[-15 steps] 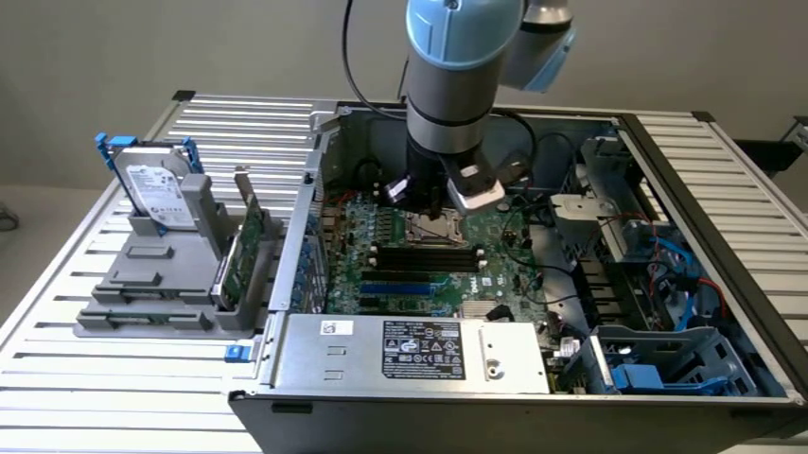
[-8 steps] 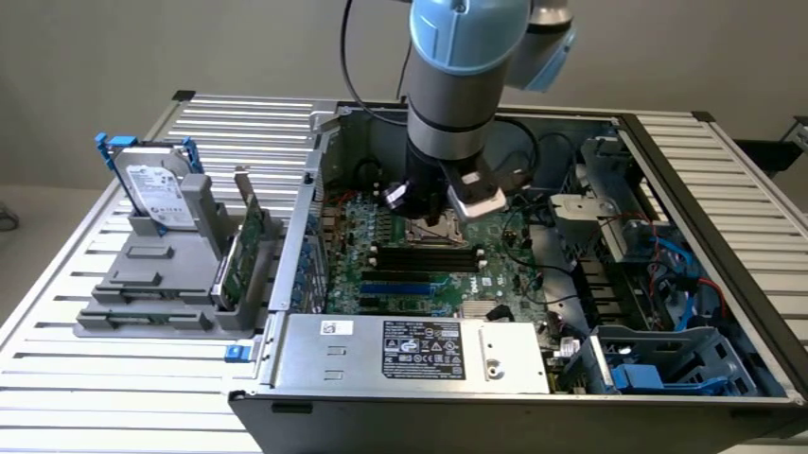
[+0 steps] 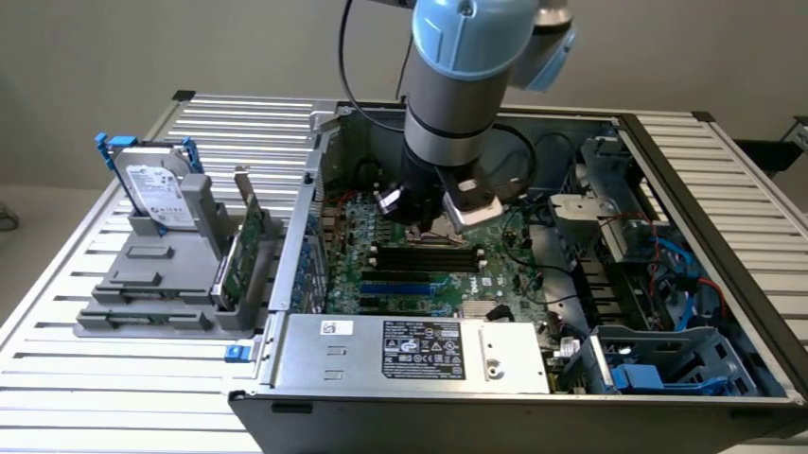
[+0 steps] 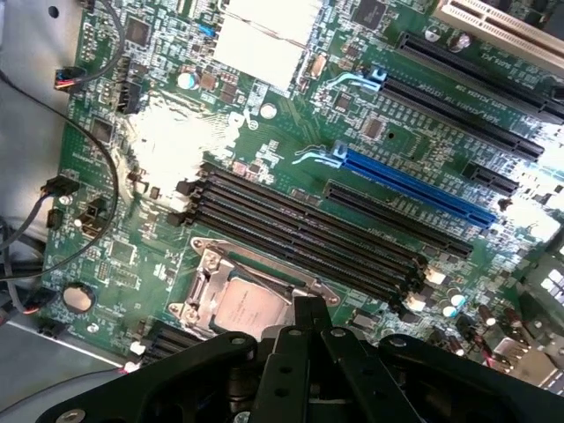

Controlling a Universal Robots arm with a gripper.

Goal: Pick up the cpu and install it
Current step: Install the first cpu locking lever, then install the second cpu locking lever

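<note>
Gripper hangs low over the motherboard inside the open computer case, its fingers drawn together as far as they go. Whether anything is pinched between them cannot be told, since the tips end right at the chip's edge in the wrist view.

Going left to right in the exterior view: at the far left, outside the case, a grey holder carries the hard drive with its blue bracket, standing upright. Just beside it stands a green card on edge. Then comes the case wall, and inside it the motherboard with the arm coming straight down over its far middle part. To the exterior view's right lie cables and a blue drive cage.

The cpu lies flat in the socket frame, off to the left of the fingertips in the wrist view. In the wrist view its silver top sits inside the metal frame, just beside the row of black memory slots. The chip is square, so it has no long axis; its edges run parallel to the frame and to the slots. It looks seated in the socket, or very nearly so, with the gripper touching or just above its near edge. Only one arm works here.
</note>
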